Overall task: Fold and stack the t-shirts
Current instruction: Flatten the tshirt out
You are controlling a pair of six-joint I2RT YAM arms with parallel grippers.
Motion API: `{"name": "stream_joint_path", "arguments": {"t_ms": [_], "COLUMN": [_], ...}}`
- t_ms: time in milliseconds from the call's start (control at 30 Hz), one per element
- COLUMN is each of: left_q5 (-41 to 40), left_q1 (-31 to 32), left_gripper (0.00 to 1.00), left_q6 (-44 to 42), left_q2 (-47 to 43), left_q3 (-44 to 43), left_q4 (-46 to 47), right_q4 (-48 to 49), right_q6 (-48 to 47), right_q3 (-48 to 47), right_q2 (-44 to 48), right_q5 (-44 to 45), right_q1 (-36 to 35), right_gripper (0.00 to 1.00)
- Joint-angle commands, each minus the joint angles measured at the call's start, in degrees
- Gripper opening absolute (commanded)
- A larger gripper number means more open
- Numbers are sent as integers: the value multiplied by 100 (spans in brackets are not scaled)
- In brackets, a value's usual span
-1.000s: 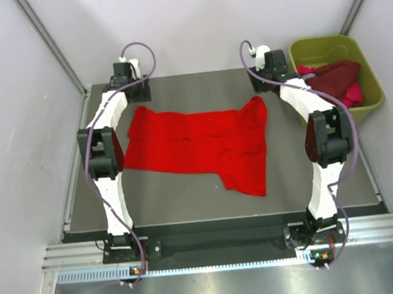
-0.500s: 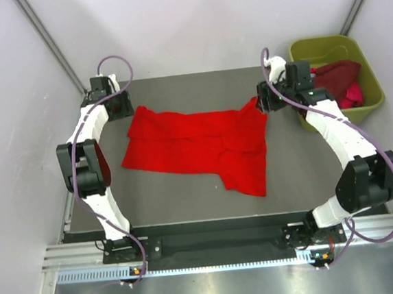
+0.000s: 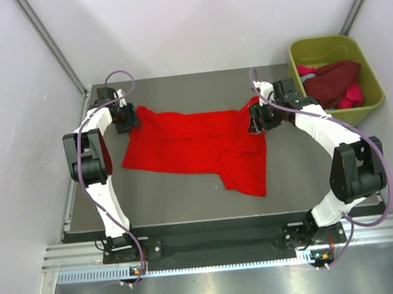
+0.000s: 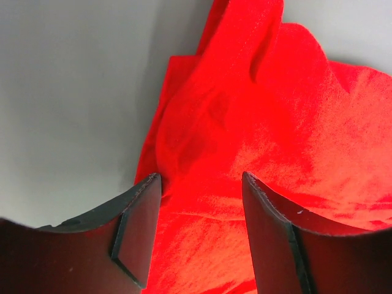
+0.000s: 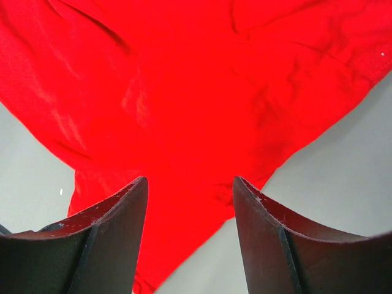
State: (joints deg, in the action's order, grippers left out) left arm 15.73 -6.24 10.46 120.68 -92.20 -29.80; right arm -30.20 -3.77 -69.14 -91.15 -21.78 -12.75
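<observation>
A large bright red t-shirt (image 3: 196, 143) lies spread on the grey table, one part hanging toward the front right. My left gripper (image 3: 126, 119) is open, low over the shirt's far left corner; red cloth (image 4: 257, 153) fills the gap between its fingers. My right gripper (image 3: 256, 120) is open over the shirt's far right corner (image 5: 196, 122), the cloth edge and bare table showing between its fingers. A dark maroon shirt (image 3: 334, 80) and a magenta-pink one (image 3: 352, 95) lie in the tub.
An olive-green plastic tub (image 3: 363, 50) stands on the table's far right corner. White walls close in on three sides. The table's edge (image 3: 223, 219) runs just in front of the arm bases.
Both grippers have come in from the far corners of the table to the red shirt's two far corners. The shirt has not moved.
</observation>
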Motion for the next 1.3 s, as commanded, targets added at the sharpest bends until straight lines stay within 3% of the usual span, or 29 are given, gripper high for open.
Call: {"name": "stream_joint_path", "arguments": {"t_ms": [0, 233, 500, 567, 1267], "left_q5": [168, 36, 88, 202, 378], "left_q1": [-9, -158, -396, -413, -387], "left_gripper": [59, 42, 38, 30, 36], "left_q6": [53, -9, -237, -281, -264], "left_q2": [8, -272, -572, -599, -19], "left_q3": [-158, -79, 71, 97, -254], "left_q4": [62, -139, -579, -614, -404], "right_q4": [84, -21, 31, 49, 207], "right_q6": [25, 8, 25, 17, -45], "right_q3": [-319, -416, -117, -117, 156], "right_q2": [10, -61, 106, 98, 300], "right_q5": [-81, -28, -2, 7, 95], "right_q1": [-61, -69, -61, -69, -61], "right_gripper": [58, 58, 58, 58, 59]}}
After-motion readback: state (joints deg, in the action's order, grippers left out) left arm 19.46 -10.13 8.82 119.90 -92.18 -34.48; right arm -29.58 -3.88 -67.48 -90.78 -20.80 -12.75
